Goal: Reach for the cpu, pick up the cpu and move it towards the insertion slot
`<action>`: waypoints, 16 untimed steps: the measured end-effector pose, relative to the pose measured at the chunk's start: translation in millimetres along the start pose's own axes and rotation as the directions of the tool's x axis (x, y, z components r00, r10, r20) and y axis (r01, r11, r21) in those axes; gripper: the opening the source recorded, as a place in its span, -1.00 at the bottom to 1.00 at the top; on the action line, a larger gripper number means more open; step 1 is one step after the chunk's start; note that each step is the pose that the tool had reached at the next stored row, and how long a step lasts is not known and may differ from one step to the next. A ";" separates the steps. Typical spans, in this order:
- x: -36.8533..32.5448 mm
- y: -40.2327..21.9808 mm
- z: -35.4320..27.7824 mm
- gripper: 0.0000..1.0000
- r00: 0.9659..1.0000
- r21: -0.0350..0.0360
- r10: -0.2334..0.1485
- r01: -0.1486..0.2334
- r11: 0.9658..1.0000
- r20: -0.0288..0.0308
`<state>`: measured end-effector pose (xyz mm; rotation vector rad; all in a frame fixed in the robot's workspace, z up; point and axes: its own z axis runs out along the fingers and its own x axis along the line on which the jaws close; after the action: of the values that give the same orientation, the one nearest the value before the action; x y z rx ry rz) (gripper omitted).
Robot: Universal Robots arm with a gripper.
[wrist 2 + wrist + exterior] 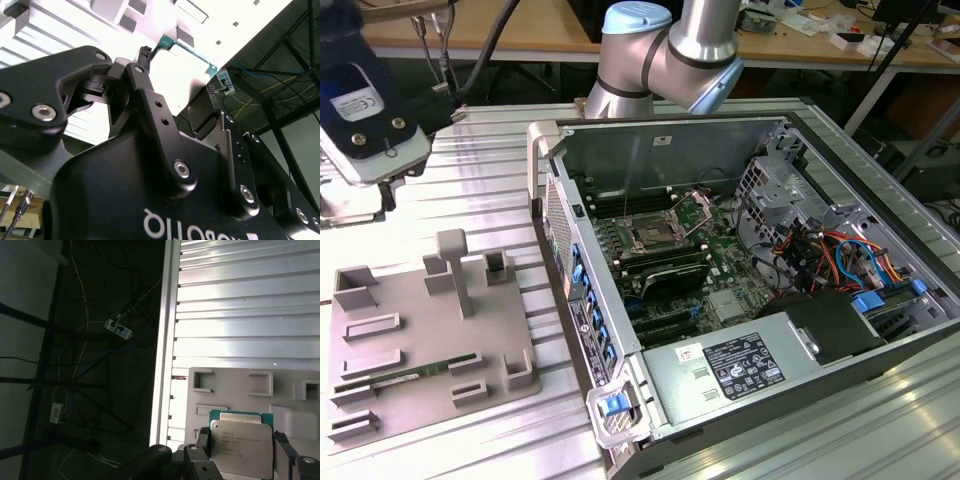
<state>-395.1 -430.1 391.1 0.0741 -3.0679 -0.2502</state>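
Observation:
The cpu (242, 450), a silvery square chip with a green rim, sits between my gripper's (241, 440) two black fingers (202, 439), which are shut on its opposite edges. It hangs above the grey fixture plate (235, 385). In the second wrist view the chip's green edge (187, 50) spans the gap between the fingers. In the exterior view my gripper (375, 175) is over the table at the far left, beyond the plate (420, 330). The insertion slot (650, 236), a metal-framed socket with wire levers, lies on the motherboard inside the open case, well to the exterior view's right of my gripper.
The open computer case (548, 150) has tall side walls around the motherboard, with cables and drive bays (830, 255) on its right side. Raised blocks and a green memory stick (415, 377) sit on the fixture plate. The ribbed table's edge (167, 340) drops to a cabled floor.

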 end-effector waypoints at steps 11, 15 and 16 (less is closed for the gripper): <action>-18.7 1.4 1.0 0.09 1.000 0.000 -0.001 0.001 1.000 0.004; -24.4 1.1 1.3 0.09 1.000 0.001 -0.001 0.001 1.000 0.005; -25.2 1.0 1.5 0.09 1.000 0.001 -0.001 0.001 1.000 0.005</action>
<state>-370.2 -427.5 388.4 0.0748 -3.0730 -0.2498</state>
